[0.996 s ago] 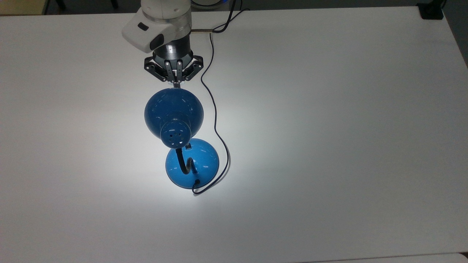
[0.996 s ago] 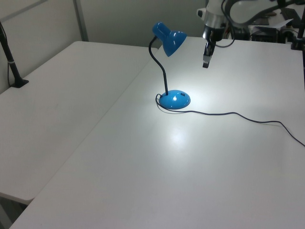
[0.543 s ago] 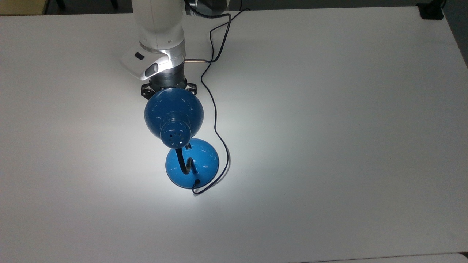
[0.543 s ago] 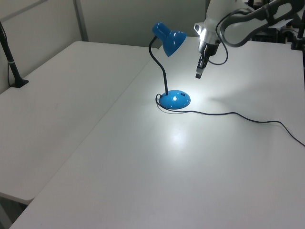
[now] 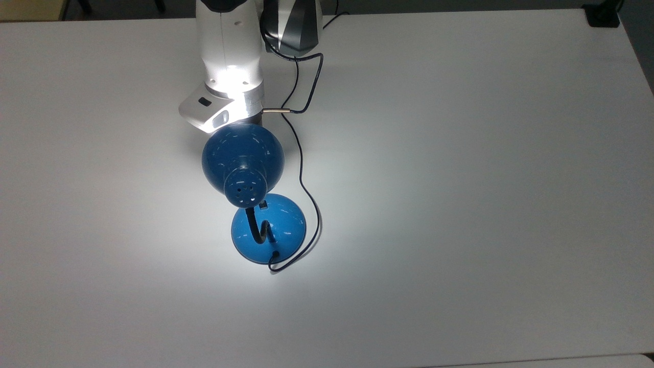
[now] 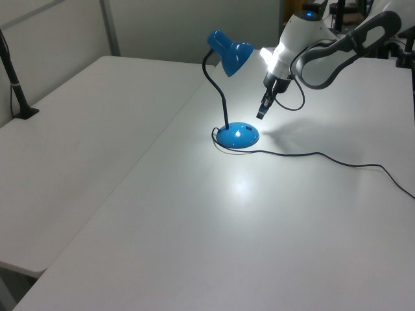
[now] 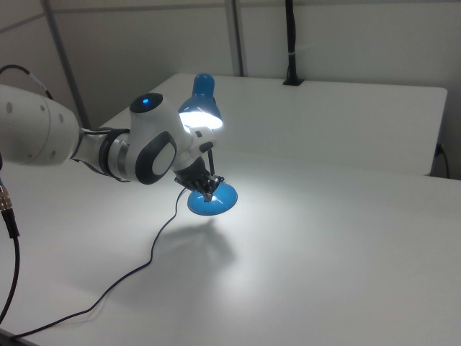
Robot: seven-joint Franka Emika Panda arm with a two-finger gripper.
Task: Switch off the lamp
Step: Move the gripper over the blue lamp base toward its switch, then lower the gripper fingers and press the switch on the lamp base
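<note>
Blue lamp [image 6: 230, 97] lit, base just below jaws [image 6: 260, 115].

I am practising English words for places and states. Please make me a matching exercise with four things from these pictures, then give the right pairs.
Things:
1. shade
2. base
3. cord
4. gripper

Places or states:
A. thin and black, trailing across the table
B. round and blue, sitting flat on the table
C. hanging in the air above the table, near the base
D. blue dome with vent holes, lit and throwing light down

Pairs: 1-D, 2-B, 3-A, 4-C
</note>
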